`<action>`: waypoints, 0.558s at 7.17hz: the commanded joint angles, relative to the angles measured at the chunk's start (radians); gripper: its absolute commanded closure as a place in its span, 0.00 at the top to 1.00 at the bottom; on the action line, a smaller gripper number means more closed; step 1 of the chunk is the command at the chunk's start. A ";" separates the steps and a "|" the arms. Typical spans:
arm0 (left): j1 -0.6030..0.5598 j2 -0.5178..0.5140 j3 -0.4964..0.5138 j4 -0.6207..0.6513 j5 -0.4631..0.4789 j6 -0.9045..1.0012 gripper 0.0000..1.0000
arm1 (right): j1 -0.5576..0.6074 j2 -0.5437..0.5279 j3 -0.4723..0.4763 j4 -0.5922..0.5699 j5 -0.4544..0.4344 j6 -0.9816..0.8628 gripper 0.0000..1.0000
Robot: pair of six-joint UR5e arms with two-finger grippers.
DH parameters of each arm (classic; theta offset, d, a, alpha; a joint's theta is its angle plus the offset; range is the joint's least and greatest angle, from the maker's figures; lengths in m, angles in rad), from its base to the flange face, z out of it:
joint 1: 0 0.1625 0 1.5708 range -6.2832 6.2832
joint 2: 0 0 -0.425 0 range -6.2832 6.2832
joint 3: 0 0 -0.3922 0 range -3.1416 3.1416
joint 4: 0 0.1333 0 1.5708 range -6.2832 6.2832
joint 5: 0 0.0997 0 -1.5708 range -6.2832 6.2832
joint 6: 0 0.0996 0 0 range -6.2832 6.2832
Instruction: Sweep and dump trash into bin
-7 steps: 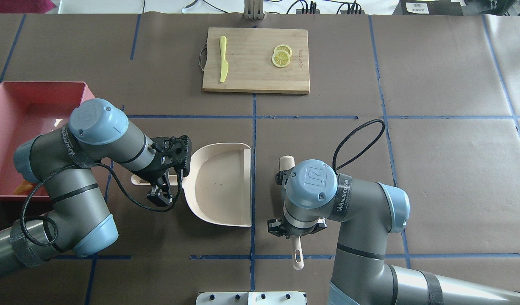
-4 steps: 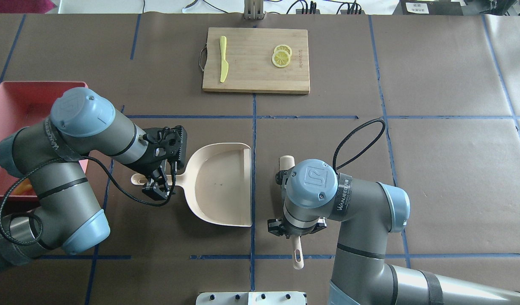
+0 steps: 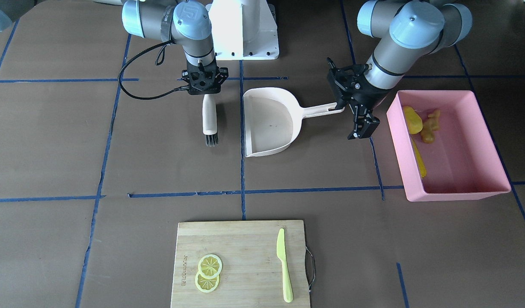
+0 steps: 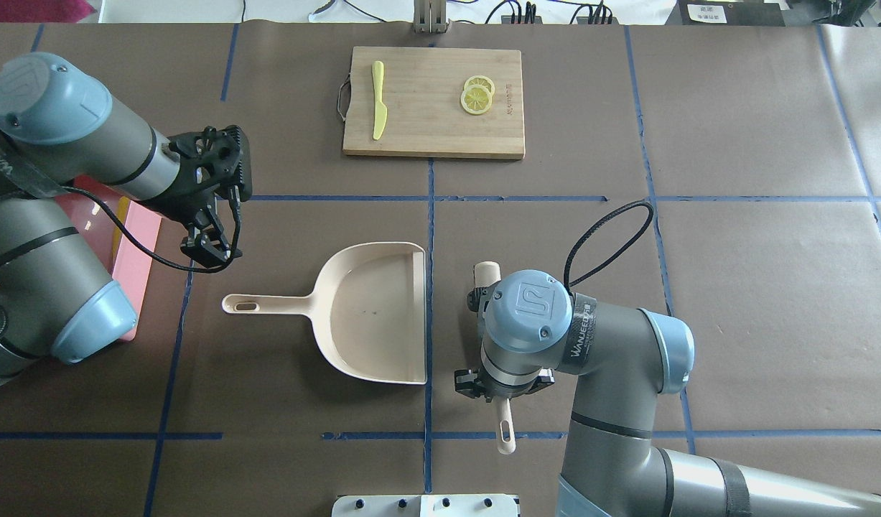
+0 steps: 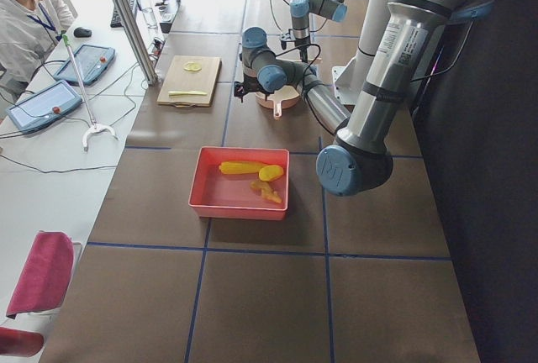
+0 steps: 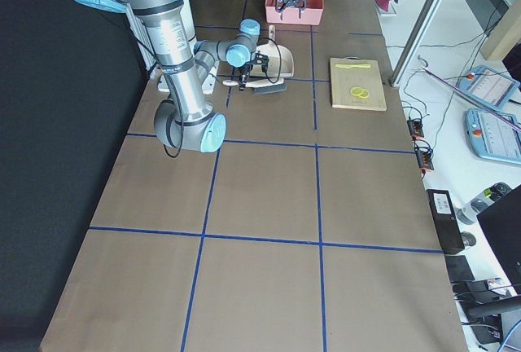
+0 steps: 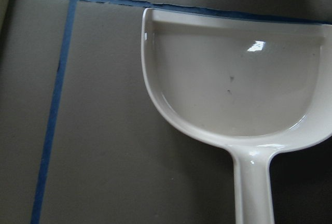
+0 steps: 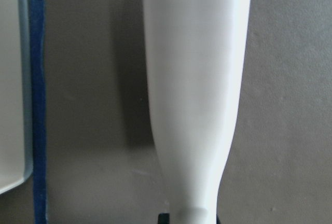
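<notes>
The pink bin (image 3: pixel 459 190) stands on the table on my left side; part of its wall shows in the overhead view (image 4: pixel 135 251). The corn cob (image 3: pixel 419 161), the lumpy yellow vegetable (image 3: pixel 412 119) and the ginger root (image 3: pixel 430 127) lie inside it. The cream dustpan (image 4: pixel 368 316) rests empty and flat on the table. My left gripper (image 4: pixel 209 251) hovers open and empty between the bin and the dustpan handle (image 4: pixel 268 304). My right gripper (image 3: pixel 207 92) is shut on the handle of the brush (image 3: pixel 209 122), bristles on the table beside the dustpan's open edge.
A wooden cutting board (image 4: pixel 426 122) lies at the far middle of the table with a lime-green knife (image 4: pixel 378 100) and two lemon slices (image 4: pixel 477 95). An operator (image 5: pixel 25 18) sits beyond the table's far side.
My left gripper has risen from the dustpan handle and pulled back left toward the bin. The dustpan stays on the table. The right arm and brush have not moved.
</notes>
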 commanded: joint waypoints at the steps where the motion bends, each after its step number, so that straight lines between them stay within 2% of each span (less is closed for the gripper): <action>1: -0.099 0.047 0.009 0.015 0.002 0.044 1.00 | 0.000 -0.001 -0.001 0.001 -0.003 0.000 0.00; 3: -0.206 0.080 0.088 0.015 0.006 0.043 1.00 | -0.001 -0.009 -0.001 0.001 -0.010 0.000 0.00; 4: -0.299 0.102 0.134 0.018 -0.004 0.035 1.00 | -0.001 -0.010 -0.001 0.001 -0.010 -0.002 0.00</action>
